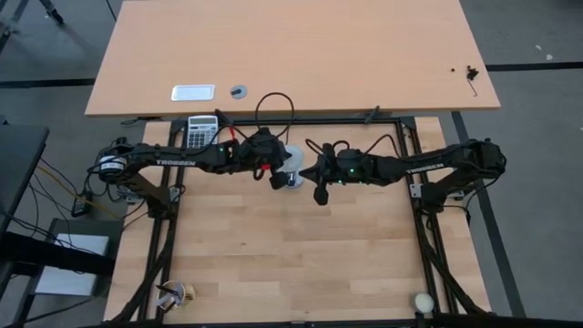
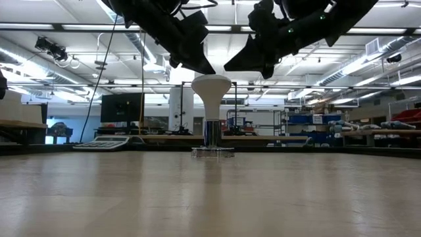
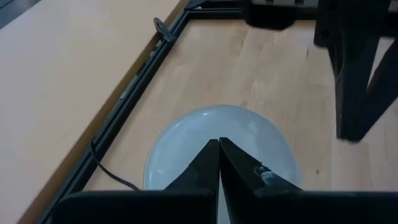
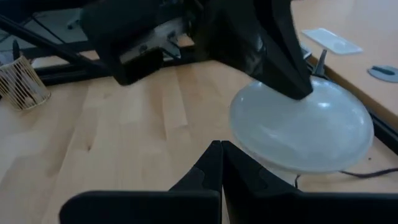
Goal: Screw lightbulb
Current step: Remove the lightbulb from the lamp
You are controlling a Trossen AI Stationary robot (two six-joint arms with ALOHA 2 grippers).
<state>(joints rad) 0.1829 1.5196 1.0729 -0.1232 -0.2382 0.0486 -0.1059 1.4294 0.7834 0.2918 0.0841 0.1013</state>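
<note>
Nearest the front edge of the surface [image 1: 301, 264], a small cream ball [image 1: 424, 302] is seen at the right corner and a little wicker holder [image 1: 178, 293] at the left, both well apart from the work. Farther in, near the middle of the far side, the lightbulb [image 2: 211, 99] is found standing upright, dome up, with its narrow base seated in a silver socket [image 2: 212, 133] on a clear plate; a dark cord [image 3: 112, 174] runs off from the socket. It is judged that the bulb is already resting in the socket so that it can be turned home. The left tool [image 2: 205, 67] is held just above the dome from the left, fingers pressed together and gripping nothing. The right tool [image 2: 237, 64] is poised just beside the dome on the right, likewise closed and empty. Beyond, a calculator [image 1: 202, 131] is seen at the far left edge
</note>
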